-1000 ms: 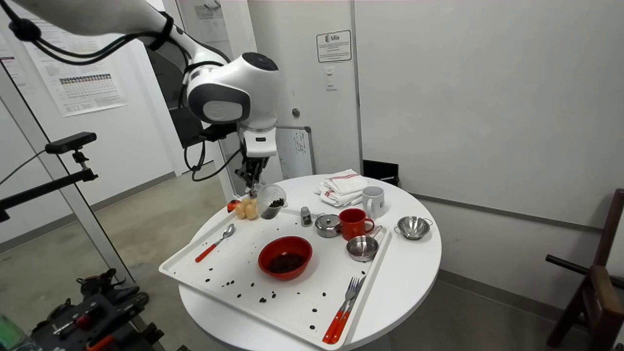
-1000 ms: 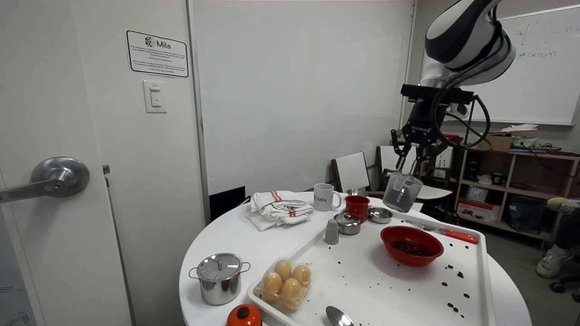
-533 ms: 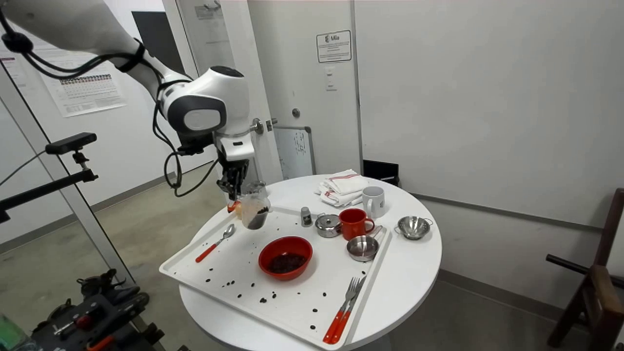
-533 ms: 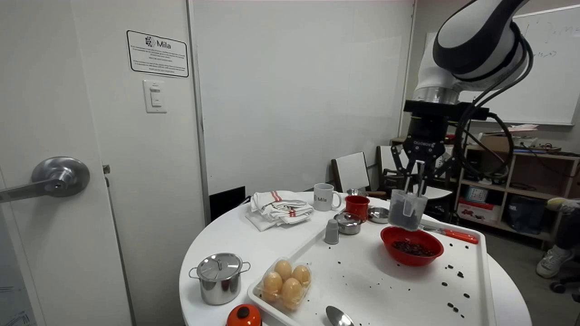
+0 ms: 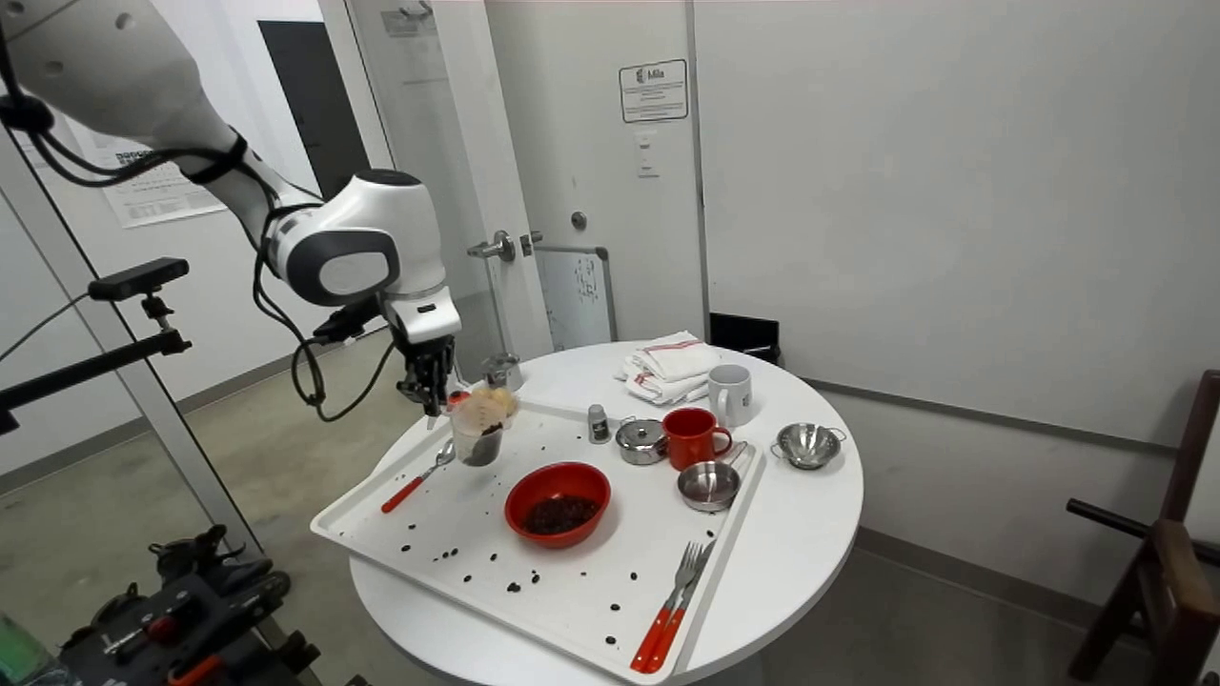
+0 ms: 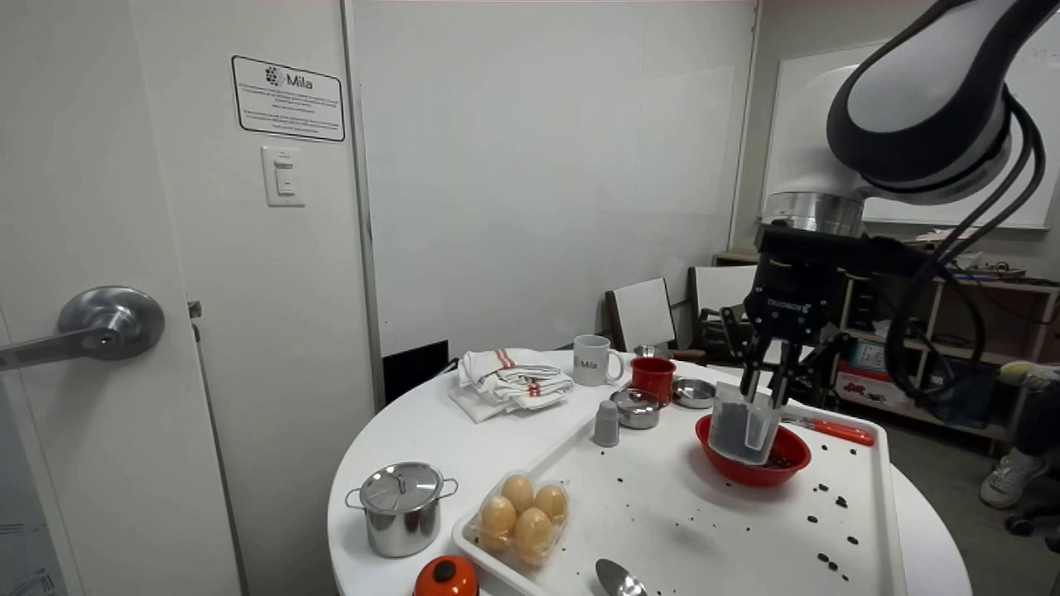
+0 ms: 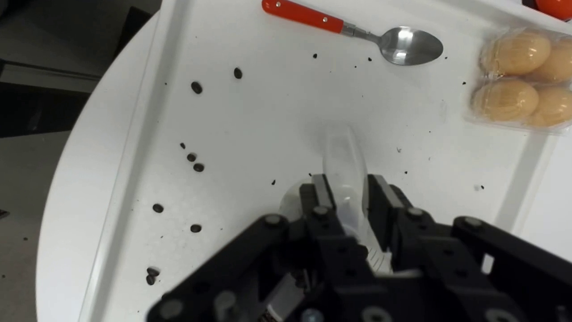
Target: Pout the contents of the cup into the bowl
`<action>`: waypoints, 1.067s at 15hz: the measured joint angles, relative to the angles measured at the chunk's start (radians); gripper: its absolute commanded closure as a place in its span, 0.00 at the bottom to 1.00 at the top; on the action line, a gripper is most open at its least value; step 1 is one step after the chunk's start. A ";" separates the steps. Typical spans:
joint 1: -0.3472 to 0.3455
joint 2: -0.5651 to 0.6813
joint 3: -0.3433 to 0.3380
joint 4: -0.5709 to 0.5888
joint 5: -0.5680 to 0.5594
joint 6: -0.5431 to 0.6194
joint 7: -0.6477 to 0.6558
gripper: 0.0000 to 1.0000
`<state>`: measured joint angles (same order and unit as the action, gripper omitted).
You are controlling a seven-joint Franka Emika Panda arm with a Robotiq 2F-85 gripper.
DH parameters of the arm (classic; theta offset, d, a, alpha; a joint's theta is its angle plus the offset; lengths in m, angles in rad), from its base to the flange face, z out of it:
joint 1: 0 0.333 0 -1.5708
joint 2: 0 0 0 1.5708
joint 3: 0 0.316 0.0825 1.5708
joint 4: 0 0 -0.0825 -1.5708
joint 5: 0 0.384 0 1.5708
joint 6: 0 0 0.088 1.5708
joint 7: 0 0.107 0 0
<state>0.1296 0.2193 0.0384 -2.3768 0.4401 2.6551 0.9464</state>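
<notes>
The cup is a clear plastic measuring cup with dark beans inside; it shows in both exterior views (image 5: 478, 438) (image 6: 739, 430). My gripper (image 6: 764, 396) is shut on the cup's handle, which shows between the fingers in the wrist view (image 7: 344, 156). The cup is held above the tray, nearly upright with a slight tilt. The red bowl (image 5: 583, 478) holds dark beans and stands on the tray. In an exterior view the cup is left of and behind the bowl; in an exterior view it hides part of the bowl (image 6: 737, 473). The wrist view does not show the bowl clearly.
Scattered beans lie on the white tray (image 5: 448, 581). A spoon (image 7: 409, 46) and an egg pack (image 6: 524, 520) lie near the gripper. A grey shaker (image 6: 606, 424), lidded pot (image 5: 641, 441), red mug (image 5: 690, 436), metal pan (image 5: 709, 485), fork and knife stand or lie round the bowl.
My gripper has moved down with the cup, away from the far side of the bowl toward the spoon side of the tray. The cup is less tilted. The bowl has not moved.
</notes>
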 measured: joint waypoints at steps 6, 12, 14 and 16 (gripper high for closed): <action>0.052 0.074 0.015 -0.032 -0.024 0.201 0.056 0.89; 0.148 0.159 -0.040 -0.031 -0.113 0.295 0.169 0.89; 0.187 0.178 -0.073 -0.029 -0.145 0.292 0.212 0.89; 0.215 0.193 -0.100 -0.025 -0.171 0.285 0.249 0.89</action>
<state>0.3448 0.4118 -0.0613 -2.4021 0.2691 2.9403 1.1956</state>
